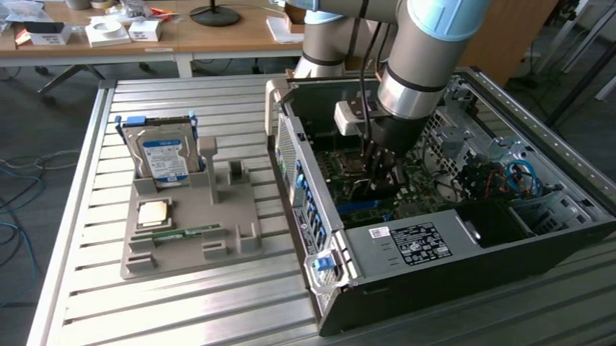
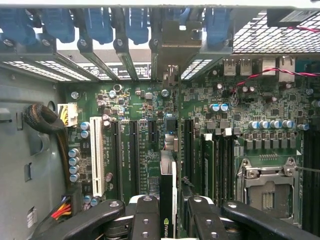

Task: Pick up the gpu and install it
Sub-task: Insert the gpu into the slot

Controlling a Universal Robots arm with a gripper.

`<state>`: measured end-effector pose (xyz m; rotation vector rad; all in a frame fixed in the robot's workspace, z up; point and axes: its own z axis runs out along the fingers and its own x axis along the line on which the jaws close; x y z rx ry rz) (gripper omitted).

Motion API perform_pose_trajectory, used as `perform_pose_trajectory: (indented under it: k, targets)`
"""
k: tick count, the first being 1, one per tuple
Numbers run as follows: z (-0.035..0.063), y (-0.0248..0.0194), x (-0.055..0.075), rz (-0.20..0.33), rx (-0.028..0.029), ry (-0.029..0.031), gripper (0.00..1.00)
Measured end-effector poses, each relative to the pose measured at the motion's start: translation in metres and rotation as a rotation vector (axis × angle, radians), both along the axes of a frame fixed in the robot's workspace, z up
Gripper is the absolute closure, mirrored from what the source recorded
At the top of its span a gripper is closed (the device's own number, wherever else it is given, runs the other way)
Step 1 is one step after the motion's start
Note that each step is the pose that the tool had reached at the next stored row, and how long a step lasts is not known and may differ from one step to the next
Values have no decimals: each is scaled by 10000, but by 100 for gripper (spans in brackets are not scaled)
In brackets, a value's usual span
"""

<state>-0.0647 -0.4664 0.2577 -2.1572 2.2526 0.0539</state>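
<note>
**Wrist view: gpu held over the slots**

Gripper pinches the gpu edge-down inside the case, above the motherboard. The card runs parallel to the slots, probably so its connector edge can meet one. It does not look seated yet.
</note>
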Motion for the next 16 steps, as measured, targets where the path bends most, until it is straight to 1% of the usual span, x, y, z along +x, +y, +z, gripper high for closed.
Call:
perform_pose_trajectory:
  k: [4,16]
  targets:
    - [-2,0,0,0,0,0,74]
    - [-49,0,-2,0,0,-1,74]
